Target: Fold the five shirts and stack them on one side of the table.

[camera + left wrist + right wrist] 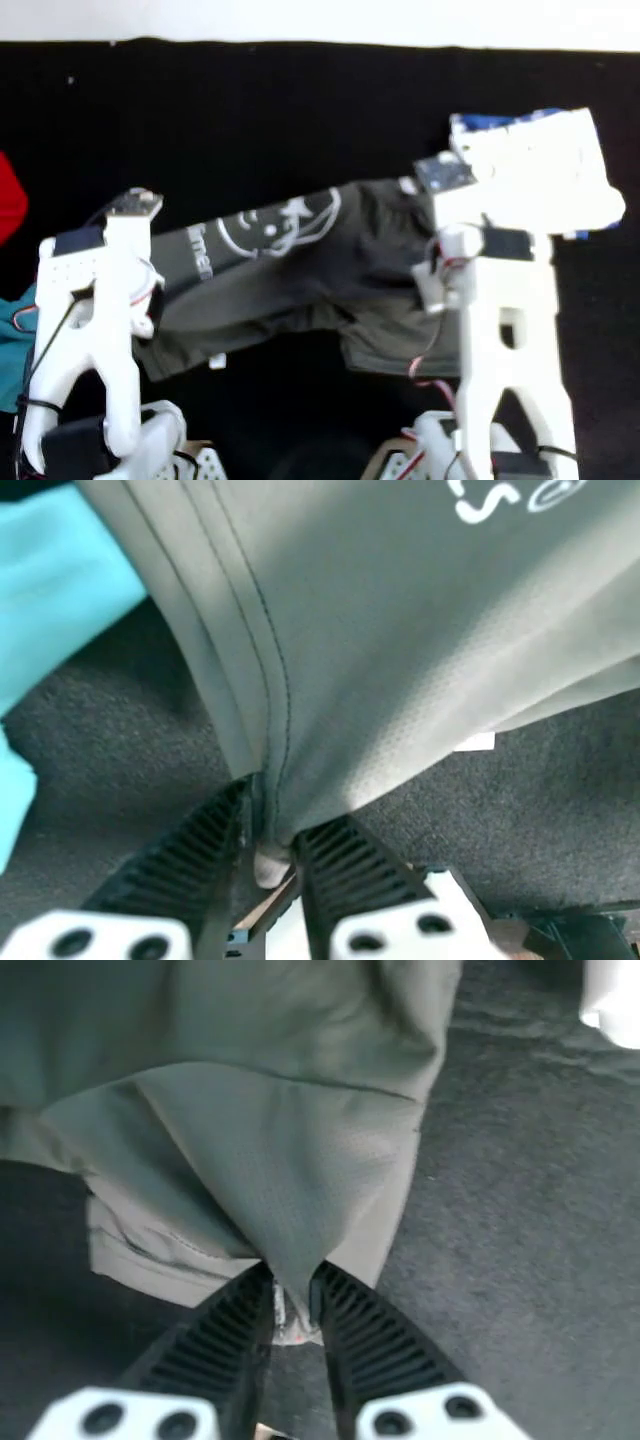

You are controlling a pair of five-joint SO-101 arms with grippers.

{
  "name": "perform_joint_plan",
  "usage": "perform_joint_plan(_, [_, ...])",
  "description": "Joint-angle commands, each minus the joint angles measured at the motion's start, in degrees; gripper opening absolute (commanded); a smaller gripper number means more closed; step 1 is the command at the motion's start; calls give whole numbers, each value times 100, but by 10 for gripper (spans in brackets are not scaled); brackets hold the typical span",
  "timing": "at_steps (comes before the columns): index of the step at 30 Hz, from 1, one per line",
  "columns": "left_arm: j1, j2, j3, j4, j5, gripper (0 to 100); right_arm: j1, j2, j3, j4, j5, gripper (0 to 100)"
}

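From high: grey shirt [300,275] strung between arms; from left wrist: teal shirt [60,590] alongside; left gripper [275,818], right gripper [290,1280] each pinching grey fabric

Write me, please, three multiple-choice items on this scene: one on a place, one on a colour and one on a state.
1. Where does the folded stack lie?
A. at the far right of the table
B. at the near left corner
C. on the floor

2. What colour is the shirt with the white print?
A. red
B. dark grey
C. yellow

3. How do the fingers of the left gripper stand?
A. wide open
B. shut on nothing
C. shut on the shirt

Answers: A, the high view shows the white and blue pile there; B, the cloth is dark grey; C, the left wrist view shows its hem pinched between them.
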Motion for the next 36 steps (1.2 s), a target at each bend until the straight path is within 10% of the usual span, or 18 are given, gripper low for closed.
perform_joint_plan(1, [-57, -145, -22, -88, -88, 9, 356, -180, 40, -48, 378, 5])
perform_joint_plan(11, [-101, -198, -391, 387, -211, 166, -382, -251, 233, 567, 413, 196])
perform_joint_plan(20, [-92, -163, -3169, 1890, -264, 147, -435, -892, -1859, 567, 378, 187])
perform_joint_plan(25, [365, 391, -3196, 818, 299, 0, -567, 163, -1877, -910, 62, 0])
perform_joint_plan(36, [787, 4338, -4145, -475, 967, 9, -1147, 3969, -2747, -2431, -721, 40])
